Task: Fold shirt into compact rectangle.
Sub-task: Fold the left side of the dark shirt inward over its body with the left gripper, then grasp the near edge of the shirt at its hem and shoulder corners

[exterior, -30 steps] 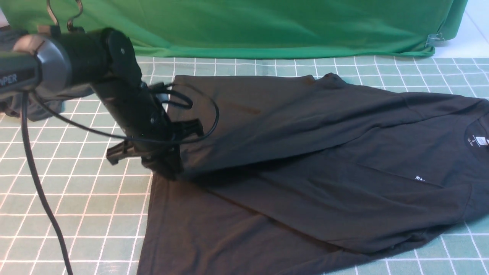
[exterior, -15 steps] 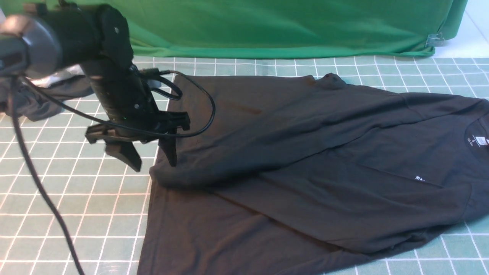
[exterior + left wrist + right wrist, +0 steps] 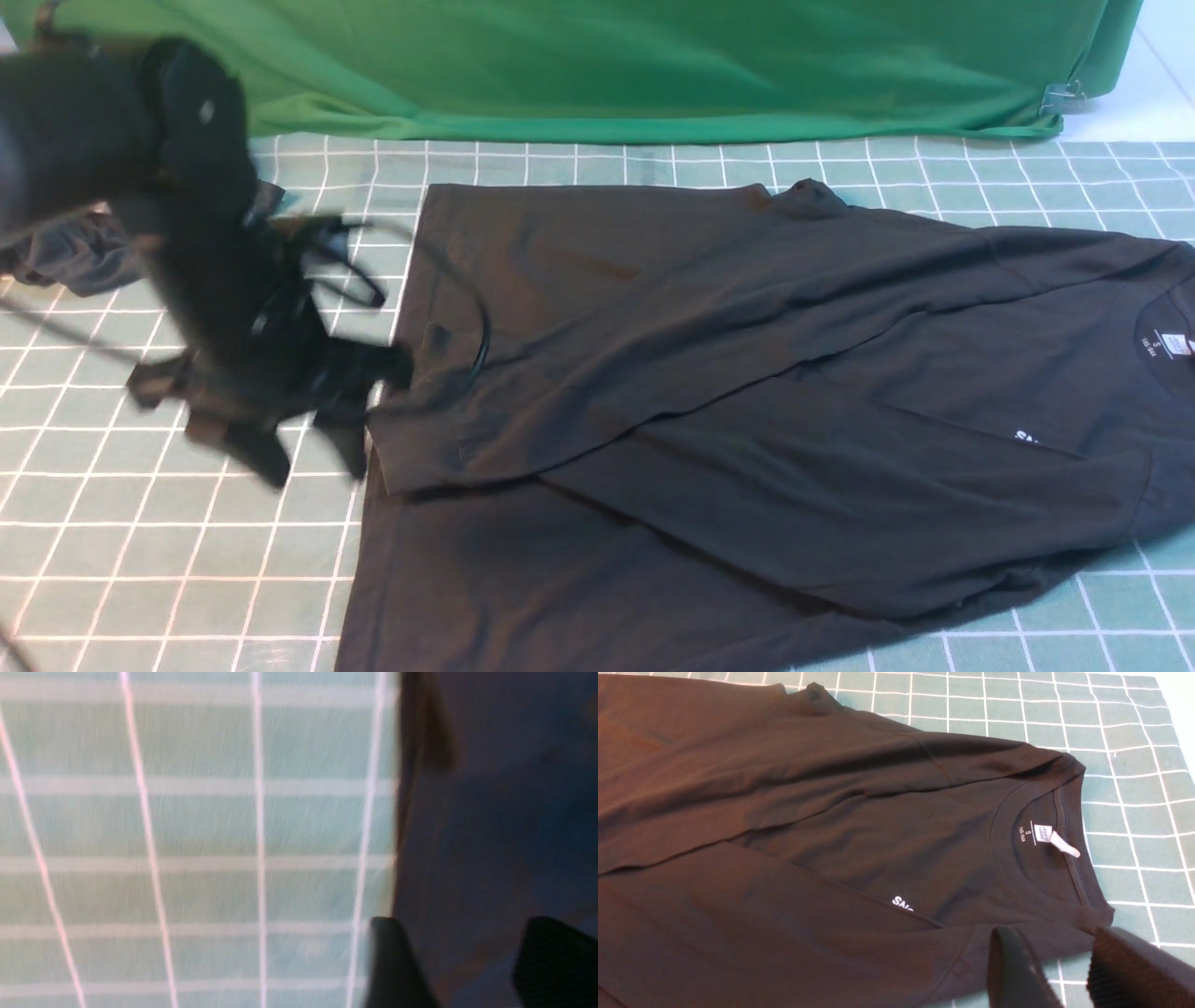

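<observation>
Moved left and lower since half a second ago, the left gripper (image 3: 315, 462) is now caught blurred, just off the left edge of the shirt (image 3: 747, 420). Its jaws are spread wide and nothing is held between them. The sleeve (image 3: 579, 373) that was pinched a second ago has been let go and is laid flatter across the body, with the cuff (image 3: 415, 453) near that left edge. The right gripper (image 3: 1052, 938) is seen only from its own wrist, jaws parted and empty, over the shoulder beside the collar (image 3: 1064, 812). The shirt is spread on the checked table cover (image 3: 187, 560), neck and label (image 3: 1178, 347) to the right. A cable (image 3: 481, 345) from the left arm is looped over the shirt's left part. A crumpled dark garment (image 3: 65, 261) is glimpsed behind that arm, and a green cloth (image 3: 653, 65) is hung at the back.
</observation>
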